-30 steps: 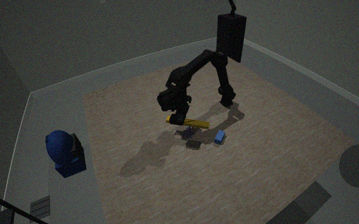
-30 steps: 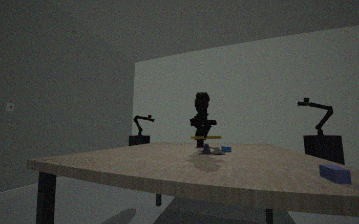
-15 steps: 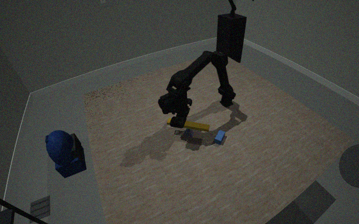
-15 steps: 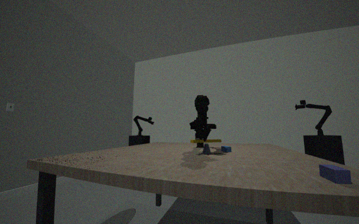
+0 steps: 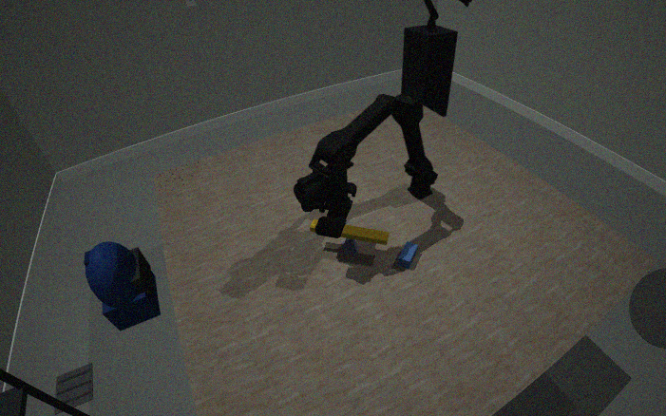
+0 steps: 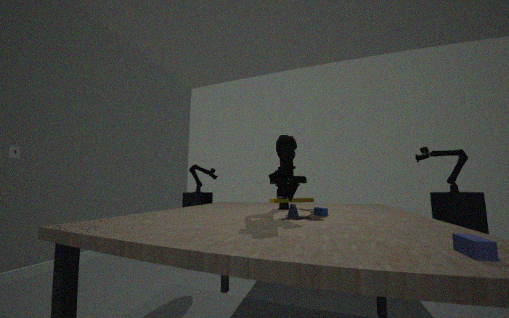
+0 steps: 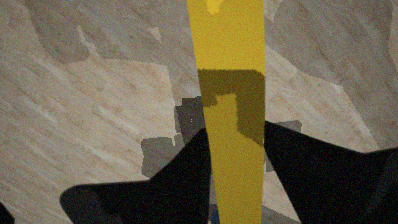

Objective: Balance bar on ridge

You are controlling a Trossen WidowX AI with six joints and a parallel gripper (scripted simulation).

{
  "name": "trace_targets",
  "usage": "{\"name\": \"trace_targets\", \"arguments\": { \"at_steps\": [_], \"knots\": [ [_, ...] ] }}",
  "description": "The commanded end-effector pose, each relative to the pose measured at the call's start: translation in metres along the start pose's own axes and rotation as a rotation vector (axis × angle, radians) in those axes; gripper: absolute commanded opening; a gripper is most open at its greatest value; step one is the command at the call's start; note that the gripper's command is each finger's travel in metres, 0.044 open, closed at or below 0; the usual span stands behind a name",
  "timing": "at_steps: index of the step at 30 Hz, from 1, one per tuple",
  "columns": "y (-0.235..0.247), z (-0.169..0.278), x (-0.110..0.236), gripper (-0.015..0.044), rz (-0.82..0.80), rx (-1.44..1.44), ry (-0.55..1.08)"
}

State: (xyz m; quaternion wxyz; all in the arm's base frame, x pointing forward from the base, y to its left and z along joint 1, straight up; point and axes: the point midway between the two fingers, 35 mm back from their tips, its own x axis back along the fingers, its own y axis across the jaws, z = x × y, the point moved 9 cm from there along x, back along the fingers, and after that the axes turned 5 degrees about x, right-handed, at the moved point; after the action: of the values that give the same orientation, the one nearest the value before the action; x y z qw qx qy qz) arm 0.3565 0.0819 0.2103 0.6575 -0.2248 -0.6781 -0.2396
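Observation:
The yellow bar (image 5: 352, 232) lies level, right over the small blue-grey ridge (image 5: 350, 247) on the wooden table. In the exterior view the bar (image 6: 292, 200) sits at the tip of the ridge (image 6: 292, 212); I cannot tell whether they touch. My gripper (image 5: 331, 227) is shut on the bar near its left end. In the wrist view the bar (image 7: 231, 115) runs up between my two dark fingers, and the ridge is hidden under it.
A small blue block (image 5: 407, 255) lies just right of the ridge, also in the exterior view (image 6: 320, 211). A larger blue block (image 6: 475, 246) sits near the table's right edge. Two other arms stand on pedestals beyond the table.

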Motion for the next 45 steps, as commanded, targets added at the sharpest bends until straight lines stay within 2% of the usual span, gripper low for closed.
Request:
{"name": "trace_targets", "arguments": {
  "at_steps": [1,45],
  "knots": [
    [-0.0002,-0.0001,-0.0005,0.0000,0.001,-0.004,-0.002],
    [-0.0003,0.0000,-0.0041,0.0000,0.001,-0.004,-0.002]
  ]
}}
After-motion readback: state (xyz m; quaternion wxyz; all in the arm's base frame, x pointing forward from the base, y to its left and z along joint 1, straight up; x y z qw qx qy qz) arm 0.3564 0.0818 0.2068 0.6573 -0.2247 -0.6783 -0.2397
